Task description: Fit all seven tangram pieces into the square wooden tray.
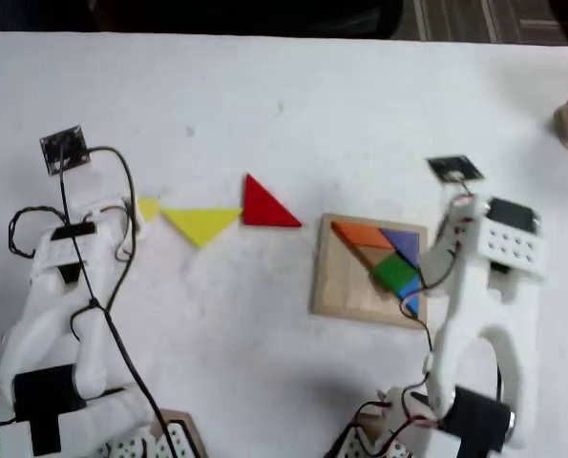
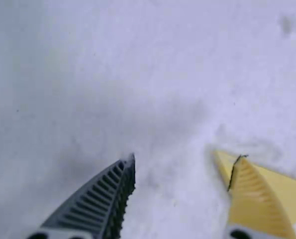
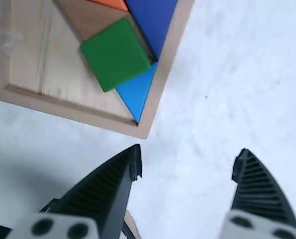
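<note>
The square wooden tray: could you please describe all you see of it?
Pale wood with a low raised rim, the square wooden tray lies flat on the white table. An orange parallelogram, a dark blue piece, a green square and a light blue triangle sit along its top and right side; its lower left is bare. No jaws touch it.

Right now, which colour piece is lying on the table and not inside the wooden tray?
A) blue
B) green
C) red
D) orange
C: the red triangle lies on the white table, well apart from the wooden tray, while the green square, the orange piece and the blue piece all sit inside the tray.
</note>
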